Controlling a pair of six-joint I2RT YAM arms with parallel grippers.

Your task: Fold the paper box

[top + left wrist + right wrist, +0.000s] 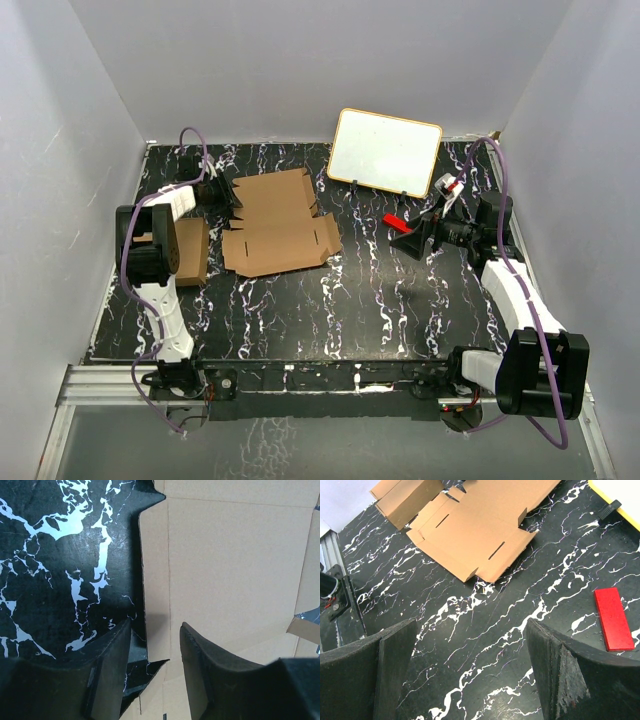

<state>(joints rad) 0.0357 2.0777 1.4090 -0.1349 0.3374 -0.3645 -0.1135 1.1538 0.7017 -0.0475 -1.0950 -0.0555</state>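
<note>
The paper box (280,225) lies as a flat, notched brown cardboard sheet at the back left of the black marbled table; it also shows in the right wrist view (470,535). My left gripper (222,192) hangs over the sheet's left edge. In the left wrist view its jaws (156,630) stand partly apart, astride the narrow edge flap of the paper box (230,570): one finger over the table, the other over the cardboard, neither visibly pressing on it. My right gripper (408,243) is wide open over bare table, with nothing between its fingers (470,670).
A white board with a yellow rim (385,150) leans on a stand at the back. A red block (397,222) lies flat near my right gripper, also seen in the right wrist view (612,617). A folded brown carton (190,250) sits by the left arm.
</note>
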